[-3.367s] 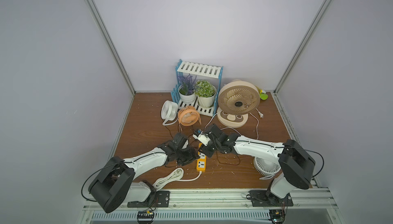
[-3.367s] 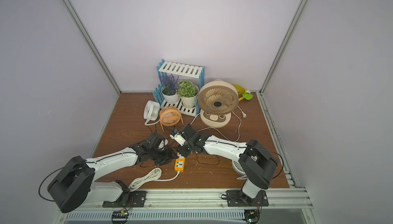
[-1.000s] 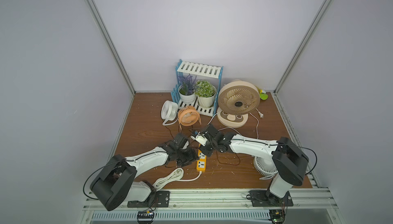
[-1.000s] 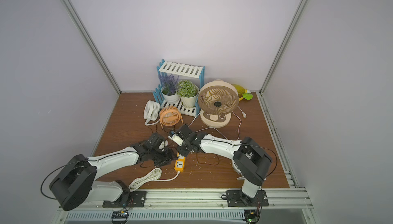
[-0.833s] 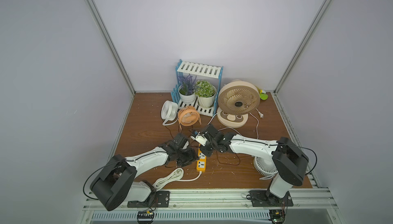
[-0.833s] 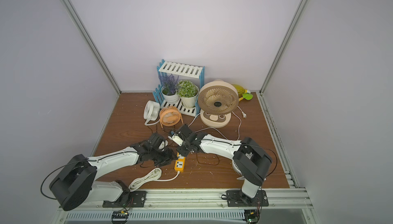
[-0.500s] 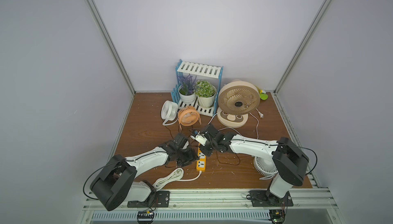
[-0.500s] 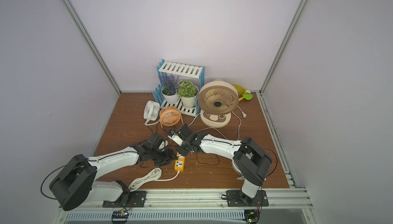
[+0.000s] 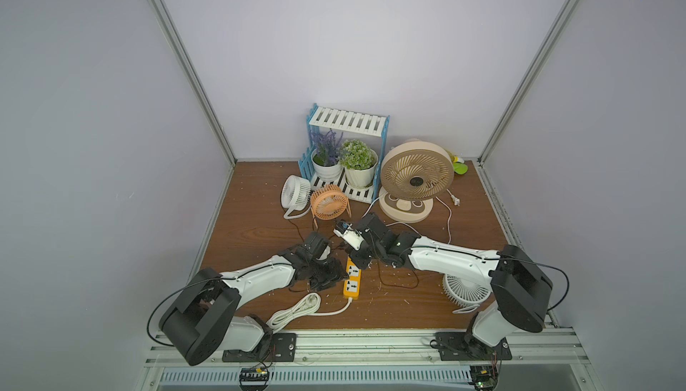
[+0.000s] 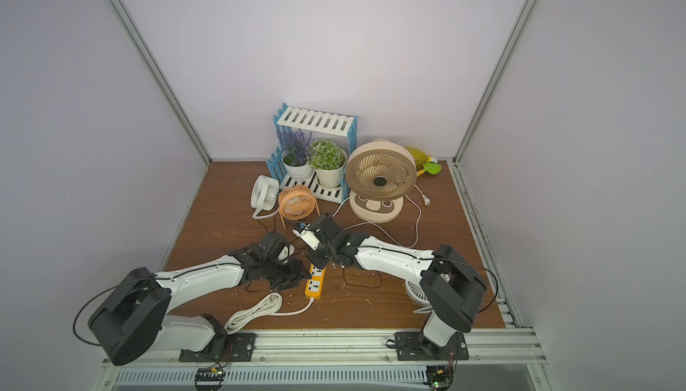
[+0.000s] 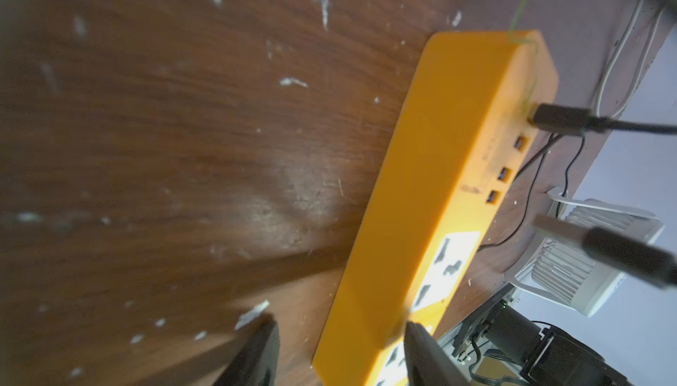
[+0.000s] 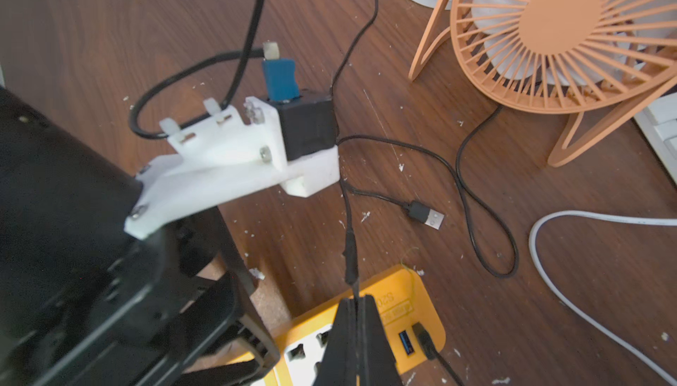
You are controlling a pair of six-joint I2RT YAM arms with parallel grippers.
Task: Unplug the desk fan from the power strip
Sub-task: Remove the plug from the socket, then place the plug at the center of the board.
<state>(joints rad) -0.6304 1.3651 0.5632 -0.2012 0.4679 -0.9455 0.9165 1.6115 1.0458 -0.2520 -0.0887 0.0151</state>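
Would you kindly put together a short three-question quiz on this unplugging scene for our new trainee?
1. True or false: a black plug sits in a USB port of the power strip.
2. What does the left gripper straddle? A) the power strip B) a plant pot C) the coiled white cord
3. Fill in: the right gripper is ___ on a black USB lead.

Key: 1 true; 2 A; 3 shut.
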